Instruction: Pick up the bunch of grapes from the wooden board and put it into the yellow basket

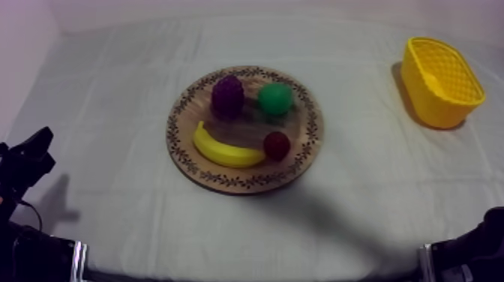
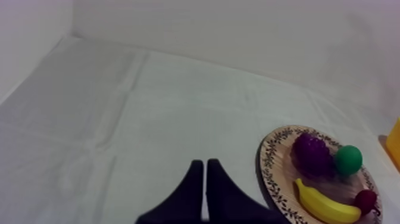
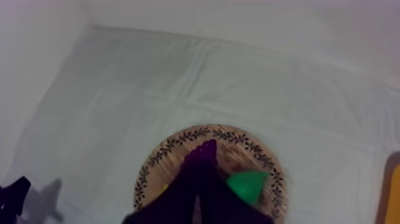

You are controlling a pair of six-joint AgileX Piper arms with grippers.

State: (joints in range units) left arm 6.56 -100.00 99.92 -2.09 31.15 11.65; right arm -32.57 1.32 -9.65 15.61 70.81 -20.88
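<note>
**Both arms are being held empty, with the grapes lying on the board.**

The left gripper (image 2: 205, 165) is being held with its two black fingers pressed together into a narrow wedge, nothing between them. It is being pointed out across the cloth (image 1: 112, 90), and the wooden board (image 1: 309, 142) lies off to its side. From above, it is seen low at the left edge, well apart from the board. The right gripper (image 3: 199, 173) is likewise being held closed and empty, aimed at the board from the near side. The bunch of grapes (image 1: 227, 95) is resting on the board's far part, just beside the pear (image 1: 275, 98), with the banana (image 1: 225, 151) and the small red fruit (image 1: 277, 145) nearer the front. The yellow basket (image 1: 441, 81) is standing at the far right, well apart from the board. A leafy pattern is carried round the board's rim.
</note>
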